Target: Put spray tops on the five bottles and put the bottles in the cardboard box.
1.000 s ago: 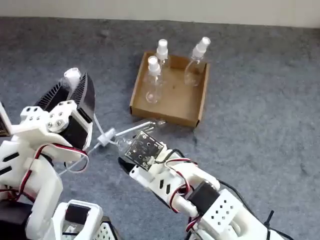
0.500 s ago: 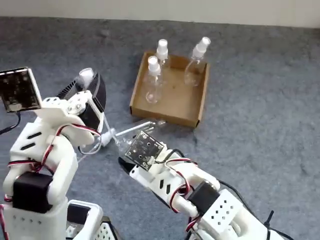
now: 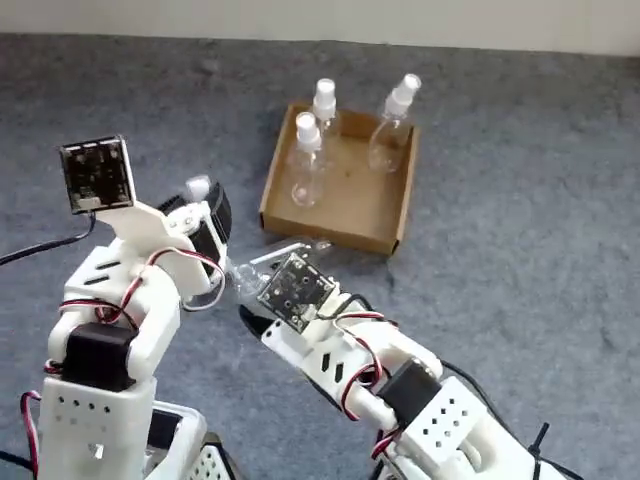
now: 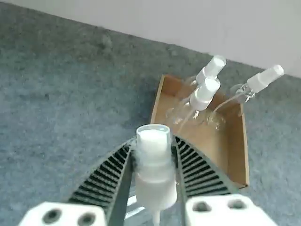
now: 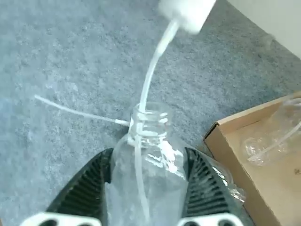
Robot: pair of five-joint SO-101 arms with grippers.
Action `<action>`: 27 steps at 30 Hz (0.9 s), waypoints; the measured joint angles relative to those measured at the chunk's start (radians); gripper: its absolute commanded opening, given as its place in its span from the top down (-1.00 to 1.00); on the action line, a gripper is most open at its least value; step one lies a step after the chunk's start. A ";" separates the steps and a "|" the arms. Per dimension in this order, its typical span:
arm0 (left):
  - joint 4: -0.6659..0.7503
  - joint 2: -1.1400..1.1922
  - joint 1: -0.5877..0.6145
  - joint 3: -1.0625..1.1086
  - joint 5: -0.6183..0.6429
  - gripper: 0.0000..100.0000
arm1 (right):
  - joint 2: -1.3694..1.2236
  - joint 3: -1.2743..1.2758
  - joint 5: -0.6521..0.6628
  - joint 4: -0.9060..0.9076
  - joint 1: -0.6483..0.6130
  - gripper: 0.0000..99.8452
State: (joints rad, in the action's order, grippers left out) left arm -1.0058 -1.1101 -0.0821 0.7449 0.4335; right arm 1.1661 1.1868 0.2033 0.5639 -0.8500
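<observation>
Now left jaws pinch a spray top above the bottle clamped in right jaws.

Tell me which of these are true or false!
1. Three bottles are in the box. True.
2. The left end effector holds a spray top. True.
3. The right end effector is empty. False: it grips an open bottle.
4. The bottles in the box have no tops. False: all three wear white tops.
5. The spray top's tube goes into the open bottle's neck. True.
</observation>
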 measured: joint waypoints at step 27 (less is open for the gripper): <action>0.218 -0.304 -0.215 0.430 -0.178 0.73 | -0.005 -0.008 -0.144 -0.037 0.098 0.99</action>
State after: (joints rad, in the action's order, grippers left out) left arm -0.7879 -1.4139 -0.2969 1.1745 0.2555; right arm 1.1615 1.1792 0.0591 0.5271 -0.7518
